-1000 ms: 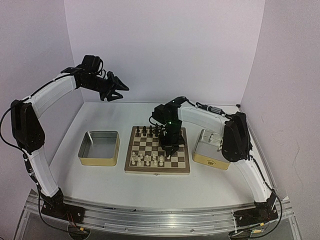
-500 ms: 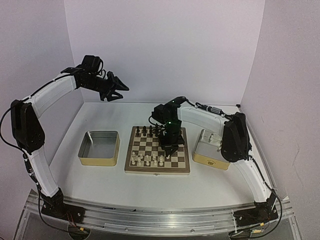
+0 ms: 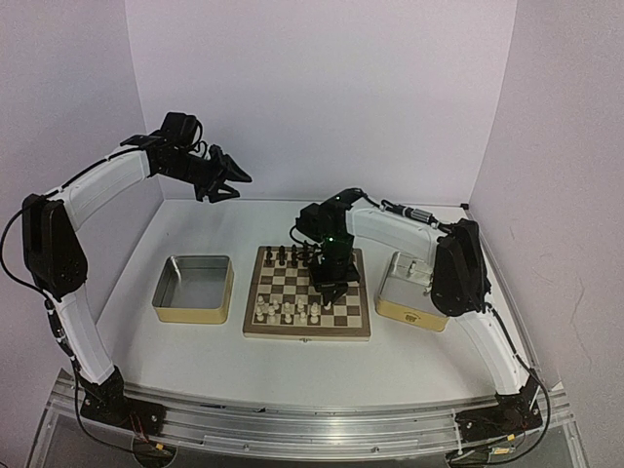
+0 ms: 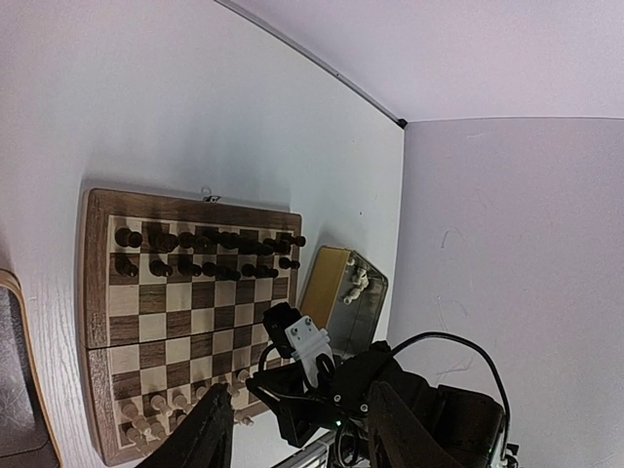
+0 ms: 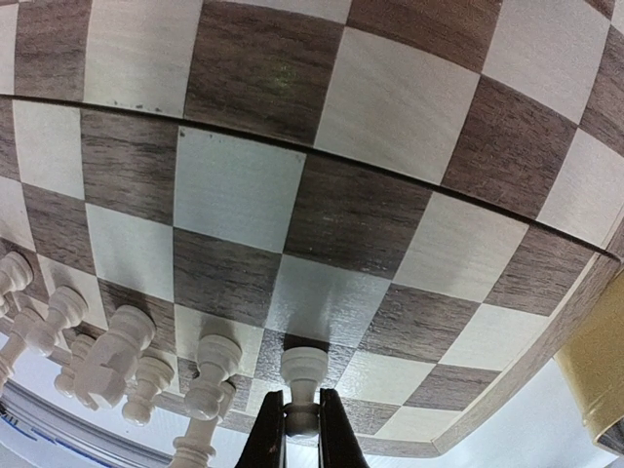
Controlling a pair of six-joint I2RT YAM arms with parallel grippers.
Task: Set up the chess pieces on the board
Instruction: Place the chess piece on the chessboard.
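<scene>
The right pincer [image 5: 300, 429] is clamped on a white pawn [image 5: 301, 385], gripping its stem from both sides. The pawn's long axis stands upright, in line with the fingers, like the white pieces [image 5: 117, 361] ranked just beside it along the near edge of the chessboard [image 3: 307, 334]. The fingers leave its base in view, but whether it touches the square beneath cannot be told. The coming move likely turns on this: the pawn sits straight below the wrist, at the end of that near row, so it should only need to be set down and let go without tilting into its neighbour.

The left pincer [image 3: 232, 180] hangs with fingers apart and empty, high above the far left of the bench [image 3: 292, 370], well apart from the board. The right arm is clearly nearer.
</scene>
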